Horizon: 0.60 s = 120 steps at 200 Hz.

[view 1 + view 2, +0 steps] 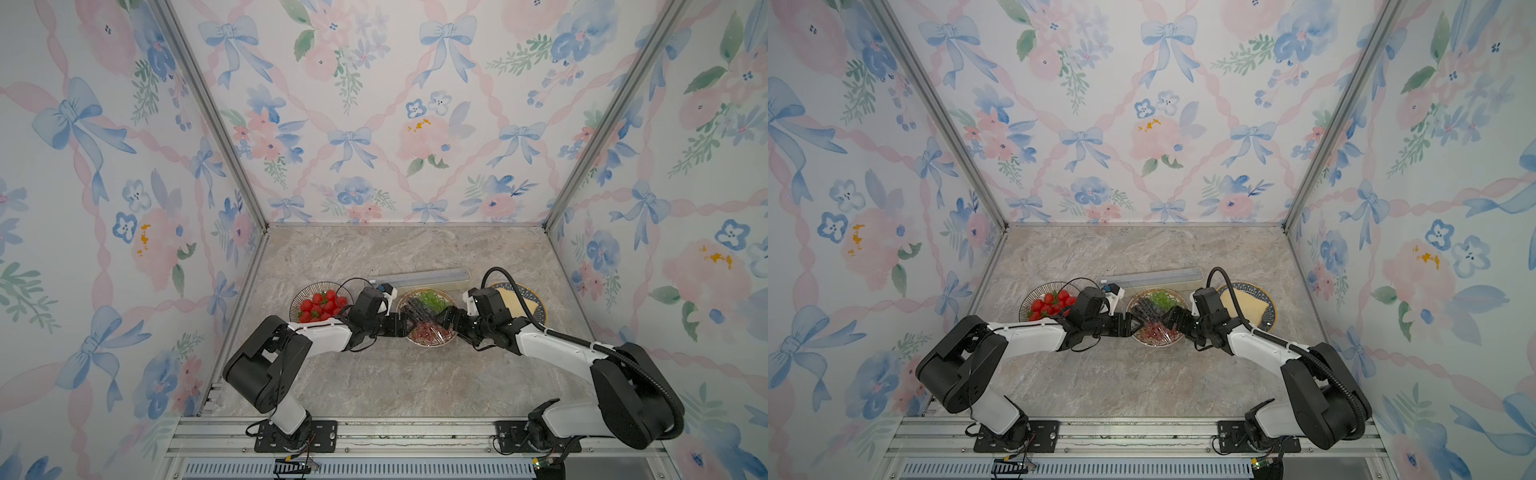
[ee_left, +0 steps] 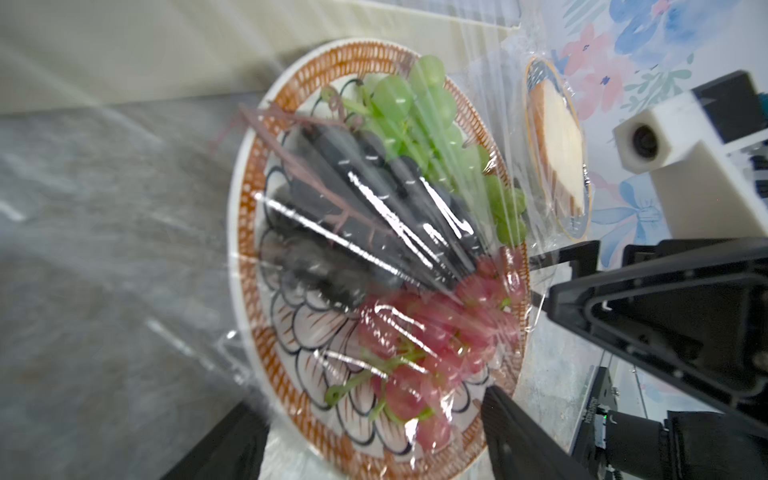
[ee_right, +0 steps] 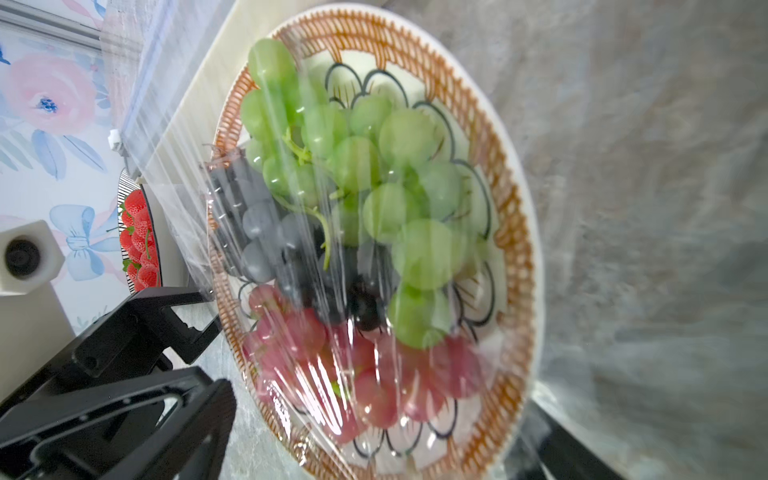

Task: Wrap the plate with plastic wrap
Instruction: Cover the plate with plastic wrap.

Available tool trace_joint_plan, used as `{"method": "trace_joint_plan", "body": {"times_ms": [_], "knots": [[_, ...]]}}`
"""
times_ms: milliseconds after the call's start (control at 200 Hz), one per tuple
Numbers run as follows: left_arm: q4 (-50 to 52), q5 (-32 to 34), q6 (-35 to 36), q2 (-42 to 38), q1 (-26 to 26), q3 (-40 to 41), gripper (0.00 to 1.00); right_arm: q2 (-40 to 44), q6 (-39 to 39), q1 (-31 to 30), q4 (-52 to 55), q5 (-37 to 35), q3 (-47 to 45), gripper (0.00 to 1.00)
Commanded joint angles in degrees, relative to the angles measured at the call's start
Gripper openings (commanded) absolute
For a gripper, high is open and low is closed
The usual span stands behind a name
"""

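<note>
Grey stone table (image 1: 374, 382), both top views: the plate (image 1: 430, 341) sits in the middle, between strawberries (image 1: 320, 308) and bread (image 1: 1257, 308).
Box, both top views: the long cream box (image 1: 419, 277) lies just behind the plate.
Grippers, both top views: the left gripper (image 1: 409, 325) is at one side of the plate and the right gripper (image 1: 444, 319) at the other, their tips near each other over it.
Left wrist view, wrap: the plastic wrap (image 2: 415, 232) lies shiny and crinkly over the grapes (image 2: 399, 99) and runs up toward the box.
Left wrist view, fingers: the left fingers (image 2: 519, 432) are spread apart and pinch nothing. The right gripper's are spread too.
Right wrist view, wrap: long streaks go from the box lid down over the plate, so I think it is not cut off yet.
Right wrist view, fingers: the picture is blurry, and I see no finger pinching the wrap.
Could go wrong, slipping: nobody holds the wrap, so it may spring back or bunch up.
Could go wrong, sticking: the wrap could cling to a finger and lift off with it.
Could go wrong, pulling: a tug could drag the light box or slide the plate.
Could go wrong, bumping: the grippers are close and could knock together.
</note>
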State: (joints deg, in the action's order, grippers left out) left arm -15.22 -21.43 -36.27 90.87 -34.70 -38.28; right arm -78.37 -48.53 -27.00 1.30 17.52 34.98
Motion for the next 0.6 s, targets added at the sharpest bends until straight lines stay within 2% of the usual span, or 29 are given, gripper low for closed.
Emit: {"method": "trace_joint_plan", "body": {"times_ms": [0, 135, 250, 375, 490, 530, 595], "knots": [[4.43, 3.56, 3.68, -3.44, 1.76, 1.22, 0.82, 4.55, 3.60, 2.44, 8.48, -3.56, -1.70, 0.97], [9.11, 5.48, 7.45, -9.31, 5.91, 0.83, 0.82, 10.37, 11.60, 2.81, 19.43, -12.34, 3.87, 0.97], [13.04, 5.70, 12.10, -12.72, 12.83, -2.99, 0.83, 9.45, 19.06, 1.62, 22.78, -17.07, 11.63, 0.97], [14.43, 4.72, 14.59, -12.52, 21.37, -7.07, 0.81, 2.01, 25.42, -2.99, 22.30, -21.92, 22.06, 0.97], [14.44, 1.88, 13.49, -7.91, 27.89, -11.15, 0.75, -7.96, 30.24, -8.50, 18.71, -25.67, 32.11, 0.97], [14.22, 0.96, 13.07, -6.16, 29.25, -12.33, 0.74, -11.84, 31.31, -10.12, 16.90, -26.09, 35.14, 0.97], [14.21, 3.20, 13.02, -3.71, 30.03, -14.05, 0.71, -18.58, 32.27, -11.92, 13.82, -26.41, 40.62, 0.97]]}}
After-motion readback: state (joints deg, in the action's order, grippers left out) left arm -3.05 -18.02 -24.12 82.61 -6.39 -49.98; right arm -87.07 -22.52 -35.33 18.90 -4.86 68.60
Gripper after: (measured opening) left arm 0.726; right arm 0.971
